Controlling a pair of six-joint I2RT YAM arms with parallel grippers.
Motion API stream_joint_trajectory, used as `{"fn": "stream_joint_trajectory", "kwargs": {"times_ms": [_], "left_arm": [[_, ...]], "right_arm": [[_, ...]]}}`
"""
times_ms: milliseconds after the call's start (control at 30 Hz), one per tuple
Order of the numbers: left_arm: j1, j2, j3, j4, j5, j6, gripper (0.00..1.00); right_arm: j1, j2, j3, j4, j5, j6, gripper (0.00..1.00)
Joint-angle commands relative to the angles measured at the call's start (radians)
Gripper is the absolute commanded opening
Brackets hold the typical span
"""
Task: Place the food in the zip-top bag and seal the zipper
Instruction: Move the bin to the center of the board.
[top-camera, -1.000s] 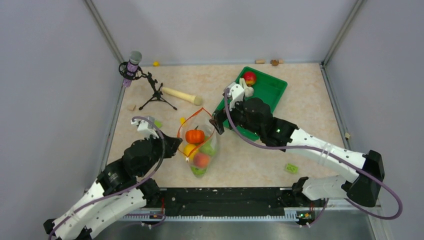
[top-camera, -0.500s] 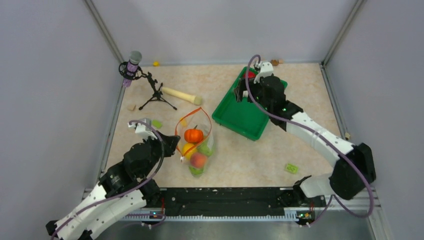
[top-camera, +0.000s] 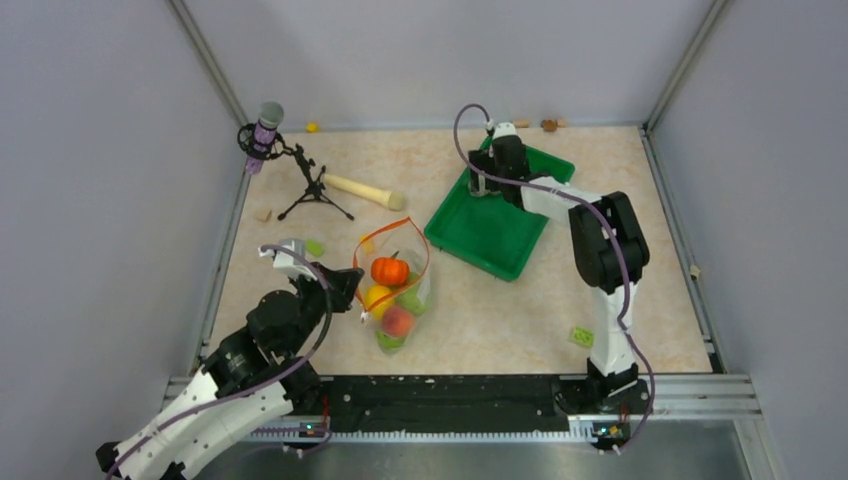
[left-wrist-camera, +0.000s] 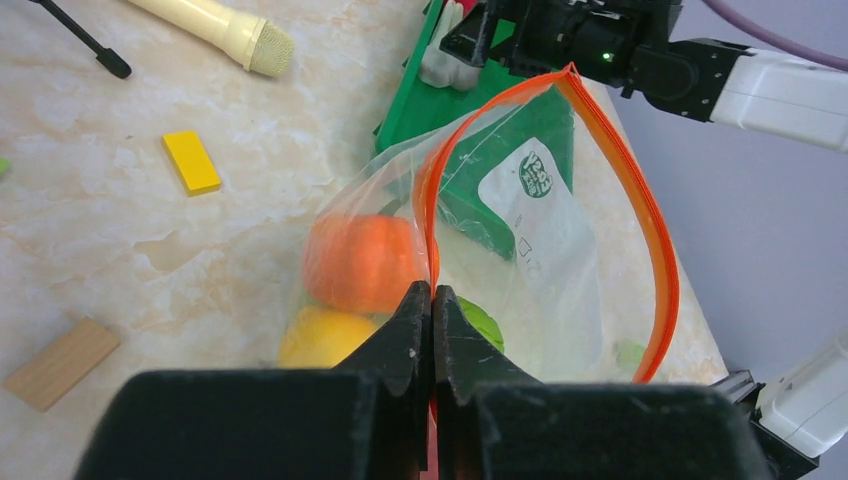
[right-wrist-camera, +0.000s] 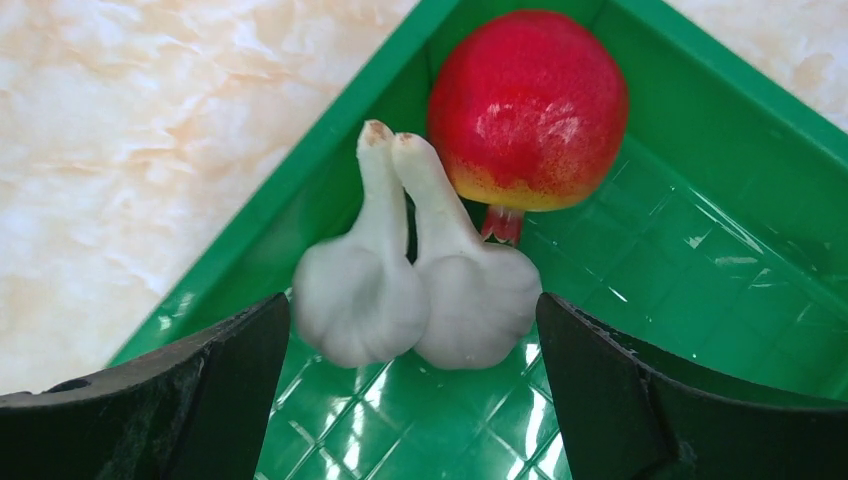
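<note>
White garlic (right-wrist-camera: 470, 300), two bulbs side by side, lies in a corner of the green tray (right-wrist-camera: 700, 250), with the left bulb close to the tray's left wall. Both stems point away from the wrist camera, toward the red apple (right-wrist-camera: 528, 105) just past them; I can't tell if a stem tip touches it. So the long axis runs along the reach direction, and the pair's width lies across the closing line. The right pincer (right-wrist-camera: 412, 320) is spread wide, one finger outboard of each bulb and touching neither, and it holds nothing. Judgement: the approach is already lined up. It needs to drop and close across both bulbs, and the left finger has little room against the wall. The apple is far enough past the fingers to stay out of the squeeze. The zip-top bag (left-wrist-camera: 540, 230) sits on the surface (right-wrist-camera: 150, 150), well apart from that tray corner and toward the left arm. The pumpkin (left-wrist-camera: 362, 262) and lemon (left-wrist-camera: 315, 340) are inside it. The left pincer (left-wrist-camera: 432, 310) is clamped on the near side of the zipper (left-wrist-camera: 655, 230), holding the mouth up in an open loop that faces the tray. The right arm is the only one near the garlic, and the left is tied up with the bag.
</note>
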Motion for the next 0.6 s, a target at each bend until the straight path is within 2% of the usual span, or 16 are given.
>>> {"fn": "stream_joint_trajectory", "kwargs": {"times_ms": [0, 367, 567], "left_arm": [[0.004, -0.008, -0.027, 0.105, 0.025, 0.037, 0.0], [0.003, 0.017, -0.045, 0.126, 0.046, 0.038, 0.0], [0.004, -0.017, -0.064, 0.119, 0.044, 0.037, 0.0]], "right_arm": [[-0.001, 0.061, 0.073, 0.081, 0.078, -0.082, 0.92], [-0.007, 0.19, 0.11, 0.102, 0.086, -0.105, 0.92], [-0.011, 0.221, 0.161, 0.036, 0.004, -0.114, 0.88]]}}
